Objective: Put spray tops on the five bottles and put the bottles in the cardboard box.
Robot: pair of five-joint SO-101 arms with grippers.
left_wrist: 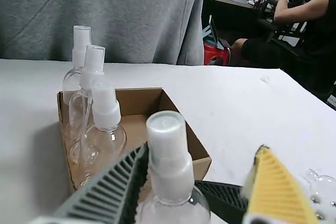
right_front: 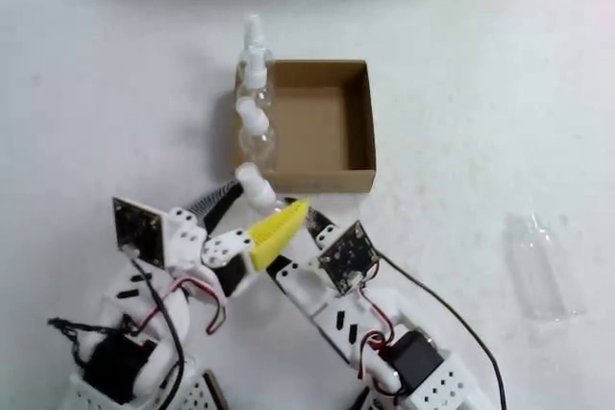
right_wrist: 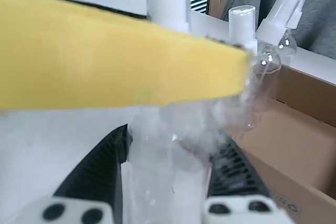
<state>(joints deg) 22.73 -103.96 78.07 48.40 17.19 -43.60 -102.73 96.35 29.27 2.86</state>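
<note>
Pinching the body of an upright bottle (right_wrist: 168, 177) just before the cardboard box (right_front: 370, 112), right claw (right_wrist: 173, 140) grips firmly. Left claw (left_wrist: 202, 153) is spread about its spray top (left_wrist: 167, 145), grey finger (left_wrist: 110, 192) touching. Three capped bottles (left_wrist: 105, 124) line the box's wall. A bare bottle (right_front: 541, 271) lies well apart on the tabletop (right_front: 115, 93).

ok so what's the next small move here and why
Probably back the left tool away from the bottle: its top looks seated, the left tool is open around the top, and the right tool grips the body, so it could then lift it into the box.
</note>
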